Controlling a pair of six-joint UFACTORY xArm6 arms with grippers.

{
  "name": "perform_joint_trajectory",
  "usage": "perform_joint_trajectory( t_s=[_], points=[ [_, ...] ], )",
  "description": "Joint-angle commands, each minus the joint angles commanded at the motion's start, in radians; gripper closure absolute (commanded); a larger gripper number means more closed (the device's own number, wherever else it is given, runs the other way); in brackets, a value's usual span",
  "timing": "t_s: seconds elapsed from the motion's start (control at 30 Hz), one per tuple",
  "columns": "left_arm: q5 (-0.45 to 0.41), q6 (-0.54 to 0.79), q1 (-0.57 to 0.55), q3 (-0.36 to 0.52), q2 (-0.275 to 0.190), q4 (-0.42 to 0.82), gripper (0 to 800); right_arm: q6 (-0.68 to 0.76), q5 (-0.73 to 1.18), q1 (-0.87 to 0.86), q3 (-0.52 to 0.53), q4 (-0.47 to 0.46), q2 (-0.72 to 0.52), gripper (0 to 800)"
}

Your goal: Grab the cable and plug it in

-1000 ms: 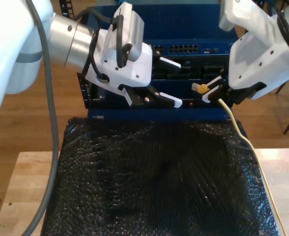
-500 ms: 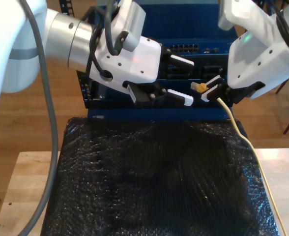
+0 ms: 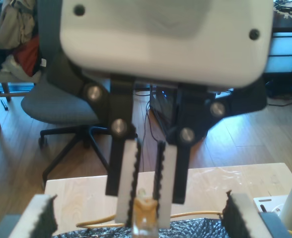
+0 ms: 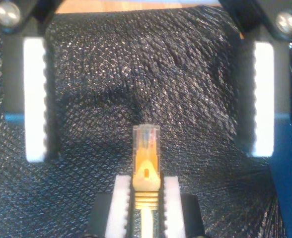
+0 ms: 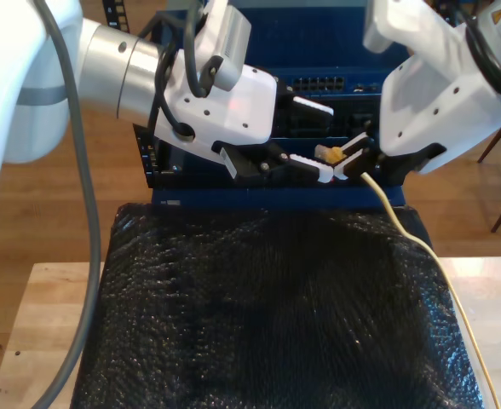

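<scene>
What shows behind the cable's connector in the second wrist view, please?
Black textured mat behind the connector; my first gripper's fingers cover whatever lies behind its boot.

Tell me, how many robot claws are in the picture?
2. My first claw, on the exterior view's right, pinches the cable. My second claw, on that view's left, gapes open around the cable's tip.

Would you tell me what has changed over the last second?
My first tool, shut on the cable, carried its plug toward the exterior view's left, between the open fingers of my second tool, which moved toward that view's right. Unchanged: the grip, the black mat.
</scene>
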Motion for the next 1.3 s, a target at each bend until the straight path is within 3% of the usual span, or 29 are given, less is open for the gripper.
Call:
perform_joint_trajectory(
  t_s=[0.17,0.37,0.67,1.3],
  points=[
    [-0.006,0.009,0.002,-0.002,0.002,0.003,130,0.000,0.002,-0.002,-0.009,0.000,0.000,794],
    [-0.009,0.106,0.000,-0.003,0.002,0.003,167,0.000,0.006,-0.003,-0.011,0.000,0.003,794],
    [-0.006,0.106,0.002,-0.002,0.002,0.006,174,0.000,0.006,-0.005,-0.012,0.000,0.003,794],
    [-0.006,0.091,0.002,0.000,0.002,0.008,332,-0.003,-0.005,-0.012,-0.015,-0.006,0.005,794]
  ],
)
